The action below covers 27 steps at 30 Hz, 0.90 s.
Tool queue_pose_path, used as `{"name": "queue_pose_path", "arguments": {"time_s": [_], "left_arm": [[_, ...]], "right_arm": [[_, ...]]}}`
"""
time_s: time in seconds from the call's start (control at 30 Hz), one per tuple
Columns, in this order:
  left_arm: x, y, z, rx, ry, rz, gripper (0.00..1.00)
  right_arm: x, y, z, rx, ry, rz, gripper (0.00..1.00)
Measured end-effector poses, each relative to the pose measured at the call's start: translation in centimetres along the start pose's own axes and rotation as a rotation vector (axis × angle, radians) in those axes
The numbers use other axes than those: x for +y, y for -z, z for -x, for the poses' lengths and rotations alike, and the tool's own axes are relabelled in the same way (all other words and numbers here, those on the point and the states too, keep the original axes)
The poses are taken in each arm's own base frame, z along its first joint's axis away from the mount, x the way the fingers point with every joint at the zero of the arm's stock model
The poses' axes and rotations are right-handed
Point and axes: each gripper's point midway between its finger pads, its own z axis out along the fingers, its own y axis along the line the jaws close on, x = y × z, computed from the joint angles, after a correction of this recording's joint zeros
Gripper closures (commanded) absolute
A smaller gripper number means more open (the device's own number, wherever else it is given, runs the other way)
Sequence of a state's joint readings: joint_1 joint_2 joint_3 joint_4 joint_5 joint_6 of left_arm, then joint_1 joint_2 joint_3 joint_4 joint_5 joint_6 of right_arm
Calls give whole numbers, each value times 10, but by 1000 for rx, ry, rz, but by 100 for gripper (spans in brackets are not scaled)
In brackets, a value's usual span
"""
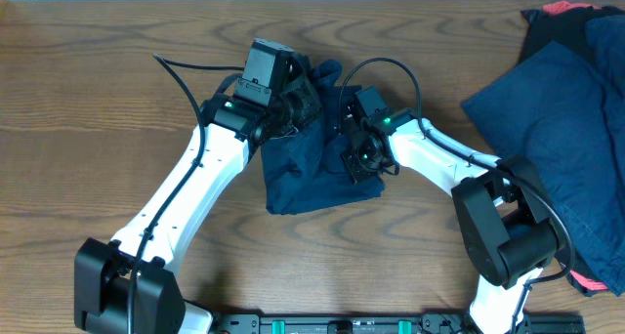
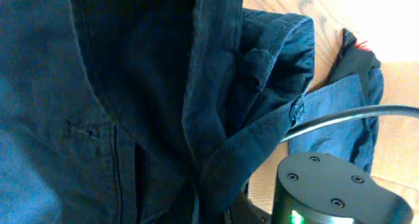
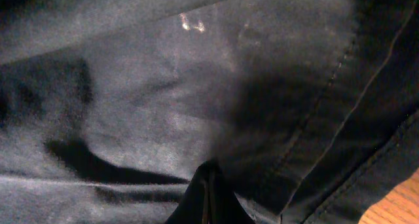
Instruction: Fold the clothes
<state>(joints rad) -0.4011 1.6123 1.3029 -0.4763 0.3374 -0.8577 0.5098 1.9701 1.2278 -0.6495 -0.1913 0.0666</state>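
A navy-blue garment [image 1: 308, 168] like wide shorts lies crumpled at the table's middle. My left gripper [image 1: 293, 102] is at its far edge, where the cloth bunches up around the fingers. In the left wrist view the navy cloth [image 2: 131, 86] hangs close and hides the jaws. My right gripper [image 1: 357, 156] is on the garment's right edge. In the right wrist view its dark fingertips [image 3: 207, 196] are pressed together on the cloth [image 3: 163, 99]. More clothes [image 1: 562, 129], navy with black and red pieces, are heaped at the far right.
The right arm's black base [image 1: 503, 231] stands just in front of the heap, and its cable [image 1: 391, 68] loops over the garment. The left arm's base [image 1: 127, 285] is at the front left. Bare wooden table [image 1: 88, 100] lies to the left.
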Motion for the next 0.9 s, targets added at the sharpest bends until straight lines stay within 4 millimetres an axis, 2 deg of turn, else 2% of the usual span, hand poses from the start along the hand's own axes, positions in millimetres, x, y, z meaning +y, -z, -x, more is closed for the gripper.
{"name": "queue_pose_path", "arguments": {"time_s": [0.03,0.13,0.2,0.3,0.4,0.57,0.67,0.77,0.83,0.9], "left_arm": [[0,0,0,-2,6,-2,89],[-1,0,1,-2,19,-5,59],[-3,0,1,-1,24,-11,46],[-3,0,0,1,30,-13,40],[-3,0,0,4,20,-15,38],[-1,1,1,7,-26,-14,38],[10,7,8,4,-23,10,38],[30,18,20,-9,3,50,38],[45,23,27,-14,19,86,38],[60,28,34,-30,32,132,36]], "right_arm": [[0,0,0,0,0,0,99],[0,0,0,0,0,0,99],[0,0,-1,3,-1,0,98],[0,1,-6,29,-11,1,95],[-3,4,-14,66,-43,-19,89],[-24,16,-25,103,-115,-115,83],[-50,43,-22,57,-189,-196,77],[-69,87,-4,-80,-245,-232,74],[-69,126,17,-218,-230,-213,68],[-56,167,38,-363,-168,-157,65]]}}
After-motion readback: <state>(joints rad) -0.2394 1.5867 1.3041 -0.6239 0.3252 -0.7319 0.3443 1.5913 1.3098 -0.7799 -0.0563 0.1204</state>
